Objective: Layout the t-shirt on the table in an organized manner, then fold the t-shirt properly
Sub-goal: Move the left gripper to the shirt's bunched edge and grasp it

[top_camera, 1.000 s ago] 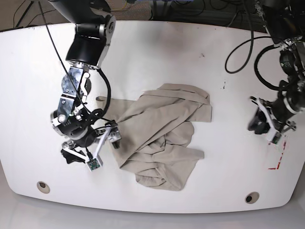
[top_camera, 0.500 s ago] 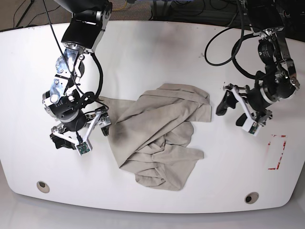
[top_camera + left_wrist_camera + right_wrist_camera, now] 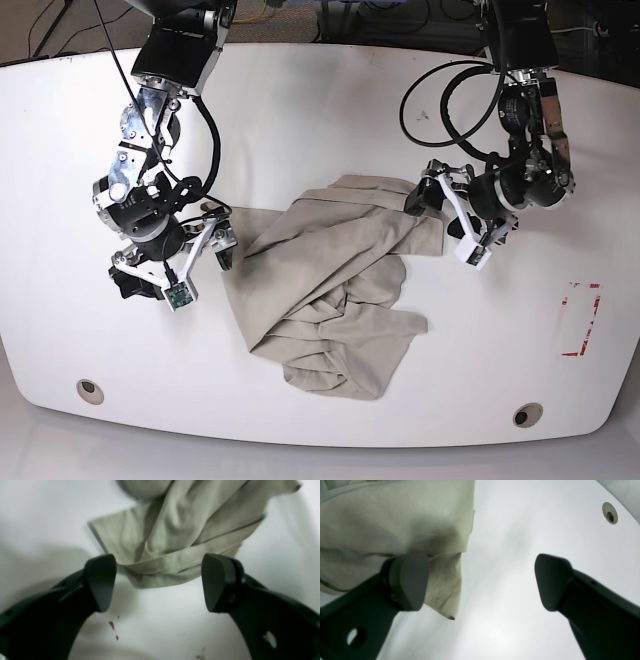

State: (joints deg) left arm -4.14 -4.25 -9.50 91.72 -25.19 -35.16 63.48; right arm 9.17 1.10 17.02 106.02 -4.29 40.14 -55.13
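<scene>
T-shirt (image 3: 335, 295) lies crumpled mid-tabletop (image 3: 330, 110). Left gripper (image 3: 160, 582) fingers spread wide, holding nothing, poised at the shirt's bunched edge. Right gripper (image 3: 480, 582) fingers also wide apart, nothing grasped; one finger (image 3: 407, 582) overlaps the cloth's edge, the other over bare tabletop.

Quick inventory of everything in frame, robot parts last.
t-shirt: one, beige-khaki, crumpled in a heap mid-table.
table: one, glossy white, under everything.
holes: two, round grey, near the front edge, one toward each corner.
red dashed mark: one, on the table at the base view's right side.
cables: several, black, looping off the arm on the base view's right.
left tool: one, black, jaws open, at the shirt's edge.
right tool: one, black, jaws open, at the shirt's opposite edge.
</scene>
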